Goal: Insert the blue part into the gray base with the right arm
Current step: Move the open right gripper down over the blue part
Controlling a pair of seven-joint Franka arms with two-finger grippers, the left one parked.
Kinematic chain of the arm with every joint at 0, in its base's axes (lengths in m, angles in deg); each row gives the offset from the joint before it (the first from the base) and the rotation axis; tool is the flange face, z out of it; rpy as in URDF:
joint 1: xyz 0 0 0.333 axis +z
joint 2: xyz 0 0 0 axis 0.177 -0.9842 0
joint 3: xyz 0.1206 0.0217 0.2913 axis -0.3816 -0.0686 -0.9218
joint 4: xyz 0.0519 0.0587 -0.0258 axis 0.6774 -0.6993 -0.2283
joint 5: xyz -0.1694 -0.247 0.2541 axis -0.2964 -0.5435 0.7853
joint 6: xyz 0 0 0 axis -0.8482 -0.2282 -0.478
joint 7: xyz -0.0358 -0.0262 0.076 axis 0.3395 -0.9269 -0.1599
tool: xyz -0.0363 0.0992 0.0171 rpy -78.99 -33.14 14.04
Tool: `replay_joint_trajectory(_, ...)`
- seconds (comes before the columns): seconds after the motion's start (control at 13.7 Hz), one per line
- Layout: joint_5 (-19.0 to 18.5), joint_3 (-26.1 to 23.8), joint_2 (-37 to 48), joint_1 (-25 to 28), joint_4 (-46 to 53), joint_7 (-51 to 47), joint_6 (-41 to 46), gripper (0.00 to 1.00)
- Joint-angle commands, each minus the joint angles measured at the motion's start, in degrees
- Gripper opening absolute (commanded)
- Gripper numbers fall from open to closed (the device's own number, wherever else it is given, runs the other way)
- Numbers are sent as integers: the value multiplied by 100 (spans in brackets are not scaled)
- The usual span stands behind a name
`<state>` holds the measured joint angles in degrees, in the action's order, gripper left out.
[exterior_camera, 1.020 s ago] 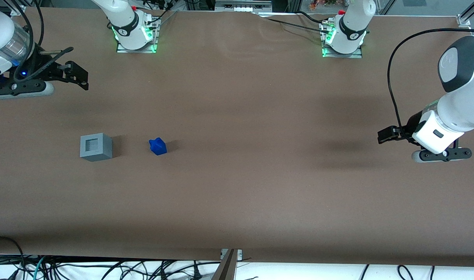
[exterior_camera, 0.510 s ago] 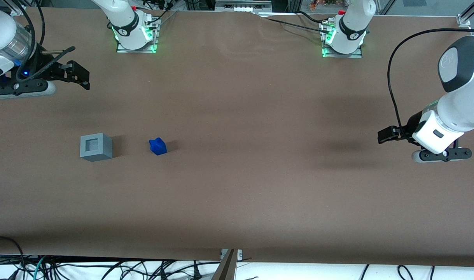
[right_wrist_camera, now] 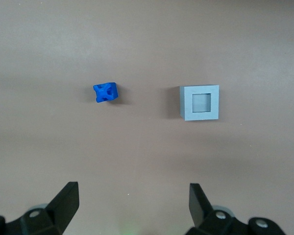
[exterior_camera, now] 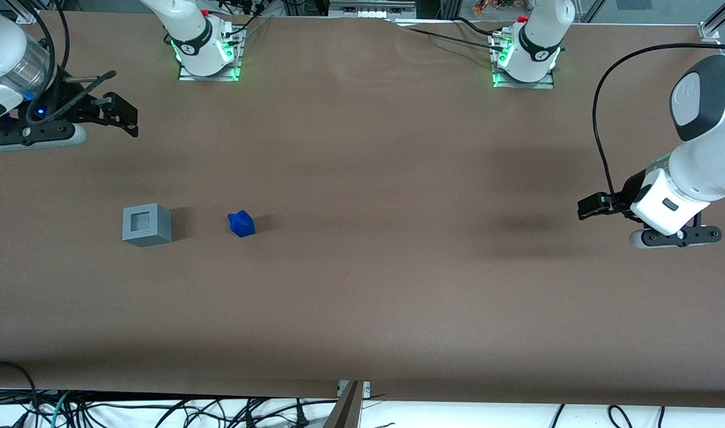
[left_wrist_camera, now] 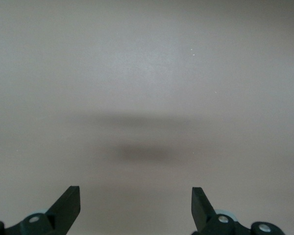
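blue part: 1 | gray base: 1 | right arm's gripper, apart from both: 1

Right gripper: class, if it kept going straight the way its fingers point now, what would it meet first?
Probably bare table. The open gripper hangs above the cloth, farther from the front camera than the blue part and gray base, over neither; depth is uncertain.
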<state>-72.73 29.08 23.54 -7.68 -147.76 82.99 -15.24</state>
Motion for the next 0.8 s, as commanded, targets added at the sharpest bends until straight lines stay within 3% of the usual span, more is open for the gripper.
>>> replay_joint_trajectory(0.0,106,-91,6,-6,-49,-99,9,99)
replay_joint_trajectory(0.22,229,-161,-47,99,-259,-493,-218,99)
replay_joint_trajectory(0.73,229,-732,-187,126,-1488,-1294,-1808,99)
